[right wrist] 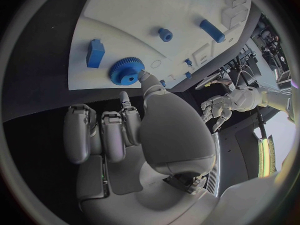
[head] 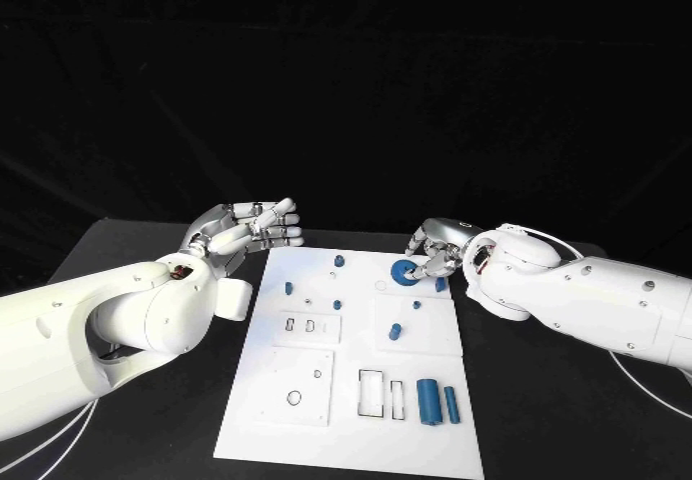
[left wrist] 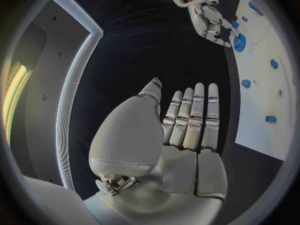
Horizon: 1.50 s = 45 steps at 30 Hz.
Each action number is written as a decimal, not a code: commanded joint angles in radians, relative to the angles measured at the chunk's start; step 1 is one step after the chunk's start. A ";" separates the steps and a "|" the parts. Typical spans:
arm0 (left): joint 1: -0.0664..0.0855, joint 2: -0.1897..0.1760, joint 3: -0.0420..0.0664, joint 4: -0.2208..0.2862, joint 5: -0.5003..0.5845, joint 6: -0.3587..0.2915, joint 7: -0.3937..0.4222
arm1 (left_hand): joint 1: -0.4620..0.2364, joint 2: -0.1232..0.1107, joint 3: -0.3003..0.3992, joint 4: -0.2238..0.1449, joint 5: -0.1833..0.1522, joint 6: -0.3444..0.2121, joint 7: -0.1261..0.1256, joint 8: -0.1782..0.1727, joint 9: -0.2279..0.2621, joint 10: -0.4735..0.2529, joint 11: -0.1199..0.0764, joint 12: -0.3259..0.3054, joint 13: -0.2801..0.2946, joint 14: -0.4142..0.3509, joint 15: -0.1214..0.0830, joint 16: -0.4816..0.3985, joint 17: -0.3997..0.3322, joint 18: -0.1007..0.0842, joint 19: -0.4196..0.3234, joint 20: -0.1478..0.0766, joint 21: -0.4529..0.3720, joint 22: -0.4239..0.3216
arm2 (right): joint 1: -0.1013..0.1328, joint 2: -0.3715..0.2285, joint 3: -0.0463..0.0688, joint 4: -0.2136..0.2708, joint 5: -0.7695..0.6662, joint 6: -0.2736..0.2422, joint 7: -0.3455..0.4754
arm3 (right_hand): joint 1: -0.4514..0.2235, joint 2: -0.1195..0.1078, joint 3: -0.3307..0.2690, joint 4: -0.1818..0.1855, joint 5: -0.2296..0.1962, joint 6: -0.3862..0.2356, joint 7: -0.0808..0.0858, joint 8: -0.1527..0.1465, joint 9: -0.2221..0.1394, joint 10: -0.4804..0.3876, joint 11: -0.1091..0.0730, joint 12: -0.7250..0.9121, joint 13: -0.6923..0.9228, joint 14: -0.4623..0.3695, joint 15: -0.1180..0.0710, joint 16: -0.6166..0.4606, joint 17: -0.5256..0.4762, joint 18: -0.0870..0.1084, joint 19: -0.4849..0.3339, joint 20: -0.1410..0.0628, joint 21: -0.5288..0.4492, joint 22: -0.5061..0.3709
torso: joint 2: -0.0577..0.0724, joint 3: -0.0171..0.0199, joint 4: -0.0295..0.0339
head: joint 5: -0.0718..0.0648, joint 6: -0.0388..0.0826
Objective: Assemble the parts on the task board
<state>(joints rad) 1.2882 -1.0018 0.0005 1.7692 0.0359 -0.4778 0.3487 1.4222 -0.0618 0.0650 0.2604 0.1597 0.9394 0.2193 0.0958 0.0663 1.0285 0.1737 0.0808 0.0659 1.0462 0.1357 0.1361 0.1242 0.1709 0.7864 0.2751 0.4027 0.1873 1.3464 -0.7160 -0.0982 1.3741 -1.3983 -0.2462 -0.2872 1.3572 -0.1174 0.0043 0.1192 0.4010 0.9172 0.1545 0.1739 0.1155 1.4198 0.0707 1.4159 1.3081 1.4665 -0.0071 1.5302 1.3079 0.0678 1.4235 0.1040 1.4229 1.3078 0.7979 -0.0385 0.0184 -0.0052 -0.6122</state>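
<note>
The white task board (head: 325, 420) lies in the middle of the black table. A blue gear (head: 405, 272) lies flat near the board's far right edge. My right hand (head: 437, 250) hovers over it, thumb tip touching the gear's (right wrist: 128, 71) rim while the other fingers (right wrist: 100, 130) stay curled in, empty. My left hand (head: 245, 232) floats beyond the board's far left corner with straight, spread fingers (left wrist: 190, 115) and holds nothing. Two blue cylinders (head: 428, 400) lie side by side near the board's front right.
Small blue pegs (head: 339, 260) stand on the board's far half, with a blue block (head: 394, 331) near its middle. Two rectangular slots (head: 372, 392) and a round hole (head: 294, 397) sit toward the front. Black table surrounds the board.
</note>
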 commanded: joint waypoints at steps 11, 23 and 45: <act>0.002 -0.002 0.001 0.001 -0.002 0.014 -0.001 | 0.008 -0.005 -0.006 0.000 -0.004 -0.003 0.010 -0.006 -0.001 -0.006 0.007 -0.009 -0.001 0.002 0.004 -0.008 0.003 0.012 -0.005 0.001 0.006 0.001 | -0.012 0.008 0.000 -0.015 -0.020 0.024 0.010 | 0.012 0.008 0.003 0.007 0.004 0.004 0.000 0.009 0.002 0.022 0.000 0.022 0.075 0.087 0.006 0.009 0.184 -0.019 0.010 0.003 0.009 0.068 | 0.001 -0.0004 0.0008 | 0.002 -0.005; 0.002 -0.006 0.001 0.003 -0.002 0.014 -0.001 | 0.008 -0.005 -0.007 0.000 -0.004 -0.004 0.011 -0.007 -0.001 -0.007 0.007 -0.010 -0.001 0.003 0.004 -0.008 0.003 0.012 -0.005 0.001 0.006 0.001 | -0.013 0.018 0.000 -0.029 -0.033 0.033 0.015 | 0.019 0.019 0.008 0.010 0.005 0.015 -0.001 0.018 0.004 0.027 -0.001 0.029 0.084 0.088 0.005 0.011 0.190 -0.020 0.013 0.003 0.011 0.073 | 0.000 0.0004 -0.0003 | 0.001 -0.007; 0.002 -0.007 0.001 0.002 -0.002 0.014 -0.003 | 0.008 -0.005 -0.007 0.000 -0.004 -0.004 0.011 -0.008 -0.001 -0.008 0.007 -0.011 -0.001 0.003 0.004 -0.009 0.003 0.012 -0.006 0.001 0.006 0.001 | -0.017 0.031 -0.002 -0.042 -0.064 0.073 0.008 | 0.025 0.022 0.010 0.010 -0.009 0.028 -0.004 0.023 0.005 0.032 -0.004 0.036 0.093 0.090 0.004 0.015 0.198 -0.022 0.019 0.002 0.017 0.083 | 0.000 0.0008 0.0003 | 0.002 -0.017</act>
<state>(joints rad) 1.2882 -1.0096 0.0006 1.7692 0.0359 -0.4779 0.3422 1.4222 -0.0618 0.0650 0.2604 0.1597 0.9358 0.2228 0.0920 0.0664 1.0249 0.1773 0.0754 0.0660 1.0462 0.1357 0.1314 0.1260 0.1708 0.7864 0.2751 0.4027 0.1873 1.3331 -0.6863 -0.0980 1.3339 -1.4337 -0.2156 -0.2774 1.3768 -0.0977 0.0127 0.1273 0.3968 0.9359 0.1502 0.1931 0.1197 1.4465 0.0650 1.4469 1.3075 1.4664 -0.0072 1.5388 1.3074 0.0531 1.4346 0.1071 1.4377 1.3081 0.7980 -0.0379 0.0182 -0.0031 -0.6280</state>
